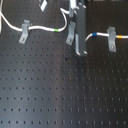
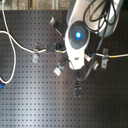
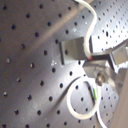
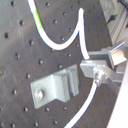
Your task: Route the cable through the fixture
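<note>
Now | cable: thin white, green band | fixture: grey clip

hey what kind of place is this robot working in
Most likely a lab test bench: a black perforated breadboard with a regular hole grid, small grey clip fixtures bolted to it, and a white cable strung between them under the robot's gripper.

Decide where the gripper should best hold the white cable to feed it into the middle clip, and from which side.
Grip the cable on its free span just beside the middle clip, near the green band, coming from above. There it hangs clear of the perforated board, so the fingers can close across the thin cord; the slot opens upward.
</note>
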Robot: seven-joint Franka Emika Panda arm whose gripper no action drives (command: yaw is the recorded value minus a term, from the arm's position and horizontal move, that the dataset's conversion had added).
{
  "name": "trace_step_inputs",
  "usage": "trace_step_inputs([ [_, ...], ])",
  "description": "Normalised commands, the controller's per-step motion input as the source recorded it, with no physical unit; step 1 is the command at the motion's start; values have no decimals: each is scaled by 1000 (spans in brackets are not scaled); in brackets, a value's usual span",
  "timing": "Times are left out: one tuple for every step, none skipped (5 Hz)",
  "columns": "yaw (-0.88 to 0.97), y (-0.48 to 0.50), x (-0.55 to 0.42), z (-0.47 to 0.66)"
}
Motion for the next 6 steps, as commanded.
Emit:
trace_step_inputs([
  [531, -191, -241, -92],
  [474, -238, -234, -35],
  [463, -148, -259, -64],
  [0, 0, 0, 19],
  [0, -21, 1, 384],
  [0, -13, -20, 352],
])
